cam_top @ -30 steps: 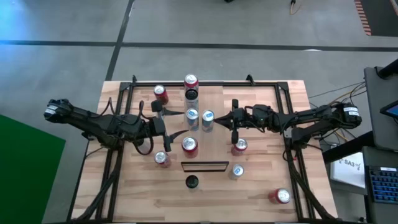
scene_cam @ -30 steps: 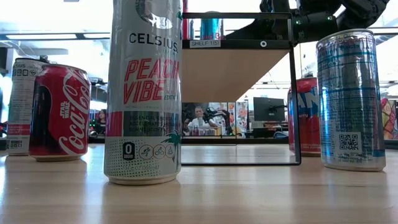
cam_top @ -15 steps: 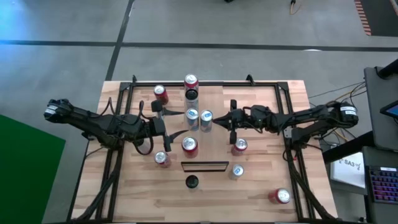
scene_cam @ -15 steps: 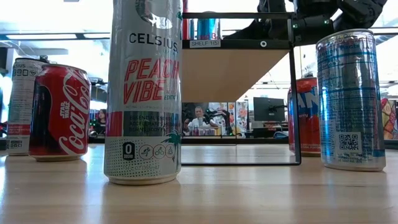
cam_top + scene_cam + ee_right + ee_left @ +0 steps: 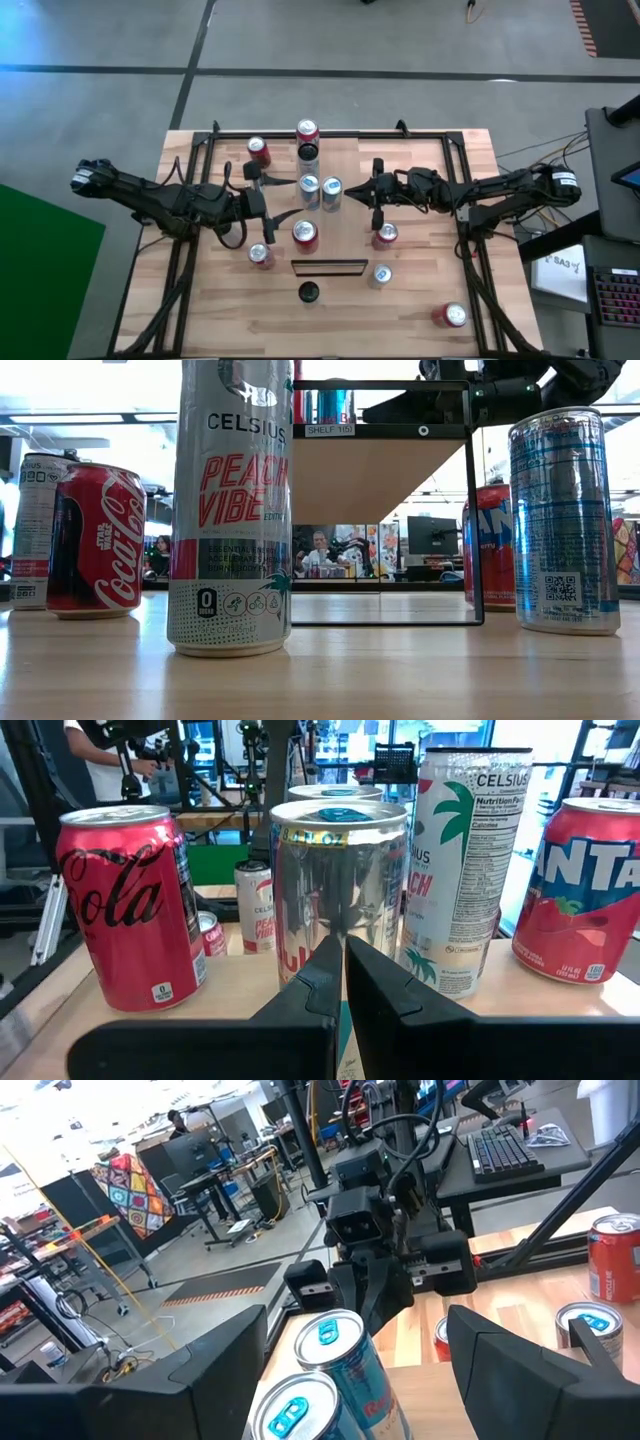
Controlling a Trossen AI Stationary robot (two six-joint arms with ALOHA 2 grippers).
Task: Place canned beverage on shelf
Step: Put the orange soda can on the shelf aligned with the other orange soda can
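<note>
Right wrist view: my right pincer (image 5: pixel 342 982) is closed and empty, its tips right up against the Red Bull can (image 5: pixel 338 890), which stands on the shelf (image 5: pixel 230 982). If I press on with no grip, I could tip it into the other Red Bull can (image 5: pixel 470 860) behind, or shove it off the shelf's edge. Beyond the row, my left pincer (image 5: pixel 285 198) hangs open, gripping nothing.

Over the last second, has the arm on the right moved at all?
Barely: the right gripper nudged toward the blue-topped can, then eased back to where it began.
</note>
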